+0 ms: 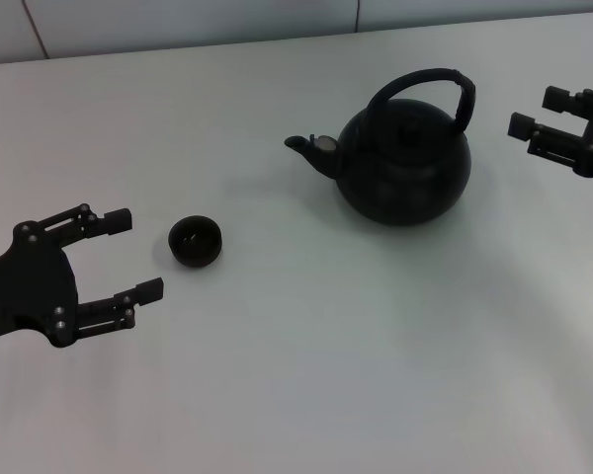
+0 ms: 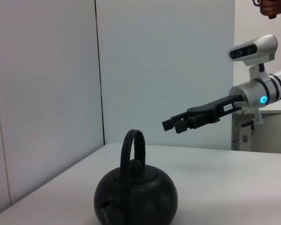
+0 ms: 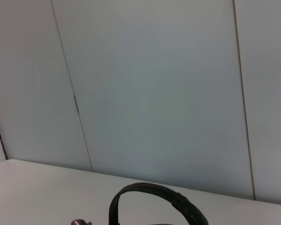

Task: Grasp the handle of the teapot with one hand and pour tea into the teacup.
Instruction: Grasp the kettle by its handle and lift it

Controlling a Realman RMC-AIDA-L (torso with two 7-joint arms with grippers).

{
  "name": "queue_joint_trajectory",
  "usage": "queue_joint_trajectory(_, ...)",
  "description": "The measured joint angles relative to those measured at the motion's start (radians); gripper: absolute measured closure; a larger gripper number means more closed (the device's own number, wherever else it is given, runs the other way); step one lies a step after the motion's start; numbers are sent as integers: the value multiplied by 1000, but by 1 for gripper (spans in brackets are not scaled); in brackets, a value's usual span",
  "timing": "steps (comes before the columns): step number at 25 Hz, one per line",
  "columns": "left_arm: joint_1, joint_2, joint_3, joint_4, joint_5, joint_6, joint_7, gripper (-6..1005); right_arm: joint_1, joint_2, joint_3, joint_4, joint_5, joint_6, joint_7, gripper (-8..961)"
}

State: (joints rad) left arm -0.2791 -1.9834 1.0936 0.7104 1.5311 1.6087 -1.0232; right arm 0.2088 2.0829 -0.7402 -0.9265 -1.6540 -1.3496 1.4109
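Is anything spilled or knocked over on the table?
No, nothing stands out. The teapot sits upright with its handle arched over the top, and the teacup stands upright, apart from it. No spill shows on the table. Both the left gripper and right gripper are open, holding nothing.

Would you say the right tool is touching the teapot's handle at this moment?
Apart. The head view shows bare table between the open right tool and the handle; the left wrist view shows it above and beyond the teapot.

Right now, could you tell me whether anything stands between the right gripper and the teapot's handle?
Nothing visible does. The right gripper is open beside the handle of the teapot, with only bare table between them.
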Motion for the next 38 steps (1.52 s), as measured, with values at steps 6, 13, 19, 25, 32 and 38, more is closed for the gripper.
queue_joint_trajectory(6,0,0,0,-6,0,0,0,200,27,0,-4,58,-2,28,-13,256)
queue_joint_trajectory(13,0,0,0,-9,1,-3,5,200,52,0,-4,109,-3,76,-23,256)
queue_joint_trajectory(19,2,-1,0,-10,1,-7,9,200,89,-1,-2,167,2,121,-56,257)
queue_joint_trajectory(25,3,-3,-1,-10,13,-7,11,200,129,-2,-2,216,4,177,-62,256)
queue_joint_trajectory(32,-5,-13,-42,-9,66,-10,11,200,164,-1,-2,252,3,225,-63,256)
queue_joint_trajectory(38,-11,-16,-43,-9,77,-25,11,200,192,-1,-2,289,4,252,-64,256)
